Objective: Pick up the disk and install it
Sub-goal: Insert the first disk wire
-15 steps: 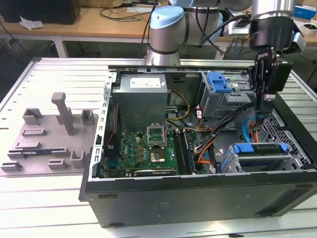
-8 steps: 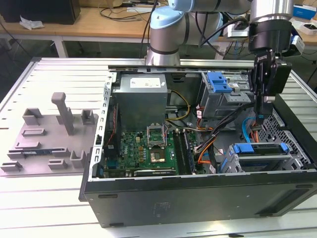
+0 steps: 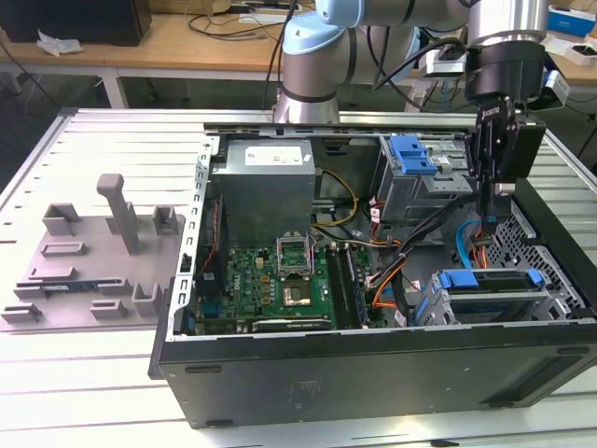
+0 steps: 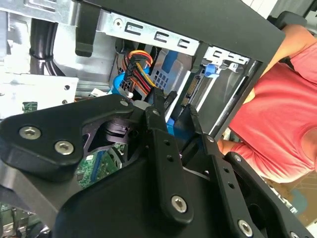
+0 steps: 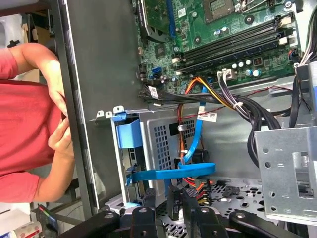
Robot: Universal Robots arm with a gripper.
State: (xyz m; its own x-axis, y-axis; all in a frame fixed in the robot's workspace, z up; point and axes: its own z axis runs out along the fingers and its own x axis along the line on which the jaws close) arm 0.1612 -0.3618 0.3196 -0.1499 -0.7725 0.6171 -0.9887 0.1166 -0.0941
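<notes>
the exterior view looks down from the near side over the whole open computer case [image 3: 373,373]. both wrist views ride close behind my claw [image 4: 174,106], facing the drive cage [image 5: 163,134] they share.

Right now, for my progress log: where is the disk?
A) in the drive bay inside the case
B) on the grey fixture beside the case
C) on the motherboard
A: the disk sits in the bay, with the end effector above it.

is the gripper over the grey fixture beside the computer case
No, the gripper hangs in the computer case at the exterior view's right, apart from the grey fixture.
</notes>
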